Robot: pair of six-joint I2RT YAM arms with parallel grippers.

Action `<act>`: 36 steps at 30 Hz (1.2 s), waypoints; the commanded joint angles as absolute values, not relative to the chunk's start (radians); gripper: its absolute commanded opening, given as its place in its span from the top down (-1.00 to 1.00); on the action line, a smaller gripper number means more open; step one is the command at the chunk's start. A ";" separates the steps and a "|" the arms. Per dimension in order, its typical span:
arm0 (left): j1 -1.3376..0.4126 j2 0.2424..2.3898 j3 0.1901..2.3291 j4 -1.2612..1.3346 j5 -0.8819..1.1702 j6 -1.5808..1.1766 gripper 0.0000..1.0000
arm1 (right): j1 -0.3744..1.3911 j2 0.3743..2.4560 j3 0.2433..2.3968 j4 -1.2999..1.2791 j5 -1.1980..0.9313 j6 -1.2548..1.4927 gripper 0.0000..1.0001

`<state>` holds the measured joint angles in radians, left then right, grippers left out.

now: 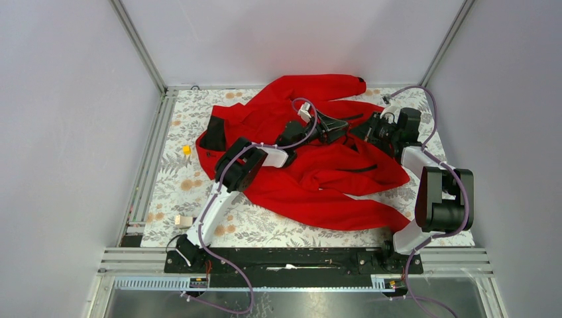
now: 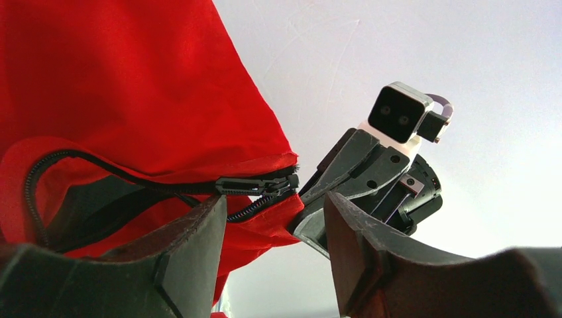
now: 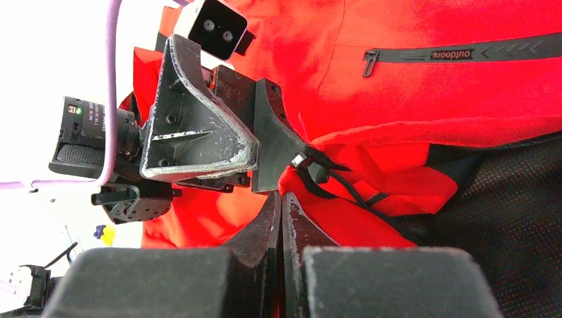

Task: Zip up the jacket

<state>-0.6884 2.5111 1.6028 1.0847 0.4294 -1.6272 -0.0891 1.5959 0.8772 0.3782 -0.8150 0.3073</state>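
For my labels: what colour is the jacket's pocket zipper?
Black pocket zipper on the red jacket; the right wrist view shows it best.

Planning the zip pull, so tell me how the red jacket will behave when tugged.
Probably floppy: the jacket lies crumpled in folds, and its edge drapes from the shut right gripper. Likely light and slick, given thin, smooth fabric, so it may slide rather than tension. The zipper tape looks stiffer, though it curls too.
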 commanded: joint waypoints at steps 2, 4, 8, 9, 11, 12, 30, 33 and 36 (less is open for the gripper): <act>-0.690 2.522 1.608 1.125 0.404 -1.644 -0.17 | -0.091 1.553 0.894 0.387 -0.842 0.290 1.00; -0.692 2.525 1.605 1.127 0.403 -1.647 -0.19 | -0.091 1.552 0.895 0.385 -0.843 0.288 1.00; -0.690 2.536 1.618 1.133 0.404 -1.646 -0.19 | -0.091 1.551 0.894 0.383 -0.841 0.287 1.00; -0.690 2.539 1.622 1.133 0.402 -1.648 -0.19 | -0.091 1.551 0.895 0.382 -0.841 0.286 1.00; -0.689 2.546 1.630 1.136 0.398 -1.655 -0.18 | -0.091 1.551 0.894 0.379 -0.841 0.285 1.00; -0.687 2.550 1.636 1.139 0.395 -1.658 -0.16 | -0.091 1.548 0.893 0.381 -0.841 0.285 1.00; -0.681 2.540 1.649 1.211 0.413 -1.683 -0.03 | -0.091 1.549 0.894 0.378 -0.844 0.283 1.00; -0.677 2.528 1.632 1.227 0.410 -1.683 -0.02 | -0.091 1.550 0.894 0.378 -0.843 0.283 1.00; -0.676 2.511 1.610 1.243 0.405 -1.683 -0.01 | -0.089 1.552 0.896 0.379 -0.845 0.284 1.00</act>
<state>-0.6819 2.5576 1.6272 1.1358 0.4145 -1.6764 -0.0891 1.5948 0.8772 0.3706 -0.8158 0.3004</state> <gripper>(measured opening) 0.509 0.020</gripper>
